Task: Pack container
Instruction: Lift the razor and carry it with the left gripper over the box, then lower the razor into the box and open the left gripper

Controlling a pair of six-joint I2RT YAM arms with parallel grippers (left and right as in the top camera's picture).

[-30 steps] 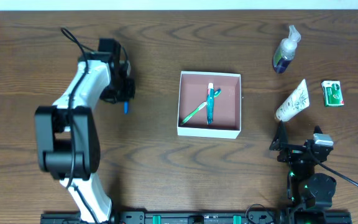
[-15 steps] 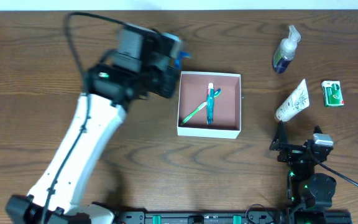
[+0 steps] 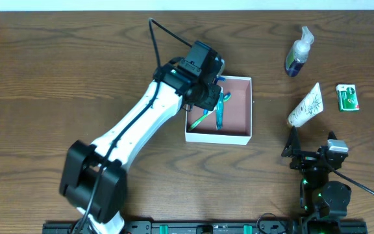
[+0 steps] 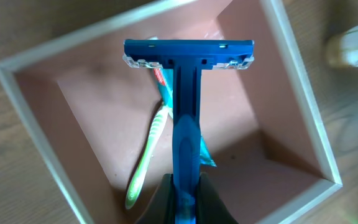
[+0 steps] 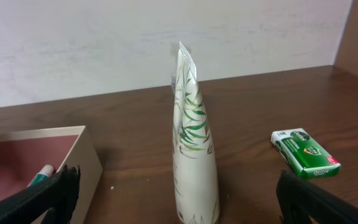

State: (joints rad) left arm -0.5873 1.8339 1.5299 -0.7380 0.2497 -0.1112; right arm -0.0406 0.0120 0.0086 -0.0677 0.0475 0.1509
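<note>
Pinching the blue razor [image 4: 186, 118] by its handle end above the container [image 3: 217, 137], the left fingers [image 4: 211, 210] could drop it crooked, its head snagging the toothbrush [image 4: 145, 155] or the wall.

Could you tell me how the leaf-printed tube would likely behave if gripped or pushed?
The tube probably dents when squeezed, since it tapers to a flat crimped end. Standing upright on its rounder end, it may tip over if nudged.

You have a blue T-shaped razor [image 4: 185, 106] of smooth, glossy plastic, a square white-walled box [image 4: 266, 143] with a matt pink-brown inside, and a dark brown table [image 3: 44, 65] of grained, faintly shiny wood.
</note>
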